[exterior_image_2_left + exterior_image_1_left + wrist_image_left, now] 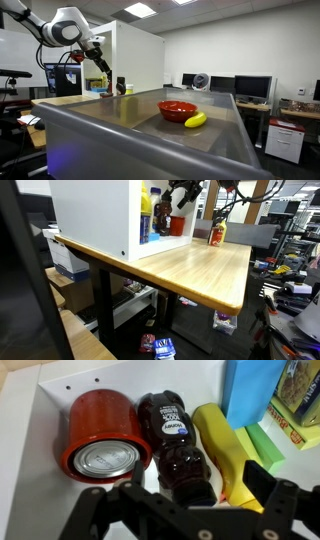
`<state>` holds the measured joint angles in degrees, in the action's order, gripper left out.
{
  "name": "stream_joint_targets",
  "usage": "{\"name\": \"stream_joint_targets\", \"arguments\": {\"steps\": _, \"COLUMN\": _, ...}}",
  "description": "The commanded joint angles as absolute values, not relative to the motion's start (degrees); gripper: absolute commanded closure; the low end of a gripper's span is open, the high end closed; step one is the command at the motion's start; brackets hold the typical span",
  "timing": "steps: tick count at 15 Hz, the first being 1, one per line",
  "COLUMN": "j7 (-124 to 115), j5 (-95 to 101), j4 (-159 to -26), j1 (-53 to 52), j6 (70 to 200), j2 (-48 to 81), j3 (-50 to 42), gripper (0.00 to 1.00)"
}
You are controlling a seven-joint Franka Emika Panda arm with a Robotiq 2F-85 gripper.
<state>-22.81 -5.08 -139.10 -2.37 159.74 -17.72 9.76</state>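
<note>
In the wrist view my gripper (pixel 195 488) is open. Its two black fingers straddle a dark brown squeeze bottle (pixel 178 435) that stands on a white shelf (pixel 45 420). A red can (pixel 100 435) with a silver lid stands left of the bottle. A yellow bottle (pixel 228 455) stands right of it, close to the right finger. In both exterior views the gripper (pixel 183 195) (pixel 103 66) hangs at the open side of a white cabinet (pixel 95 215) on the wooden table (pixel 200 270). Nothing is held.
Blue, green and yellow boxes (pixel 250 390) fill the shelf's right side. A red-and-yellow bottle (pixel 216 233) stands on the table by the cabinet. A red bowl (pixel 177 109) and a banana (pixel 196 120) lie on a grey surface nearer one camera. Desks with monitors (pixel 250 90) stand behind.
</note>
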Motion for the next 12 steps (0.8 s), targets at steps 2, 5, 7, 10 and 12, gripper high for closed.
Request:
{"name": "stream_joint_targets", "arguments": {"steps": 2, "j7": -16.66, "j5": -4.43, "j4": -137.94, "j1": -2.72, "j6": 159.74, "j2": -15.96, "j3": 8.25, "gripper": 0.0}}
{"name": "stream_joint_targets", "arguments": {"steps": 5, "j7": -13.66, "j5": -5.83, "j4": -137.67, "j1": -3.65, "j6": 160.74, "j2": -15.3, "j3": 7.09, "gripper": 0.0}}
{"name": "stream_joint_targets", "arguments": {"steps": 7, "j7": -11.05, "j5": -7.06, "j4": -137.37, "j1": -4.83, "j6": 161.8, "j2": -14.71, "j3": 6.14, "gripper": 0.0}}
{"name": "stream_joint_targets", "arguments": {"steps": 10, "j7": -7.57, "j5": -8.54, "j4": -136.67, "j1": -6.58, "j6": 162.81, "j2": -13.91, "j3": 4.74, "gripper": 0.0}}
{"name": "stream_joint_targets", "arguments": {"steps": 12, "j7": -6.11, "j5": -9.35, "j4": -136.32, "j1": -7.6, "j6": 162.9, "j2": -13.68, "j3": 4.38, "gripper": 0.0}}
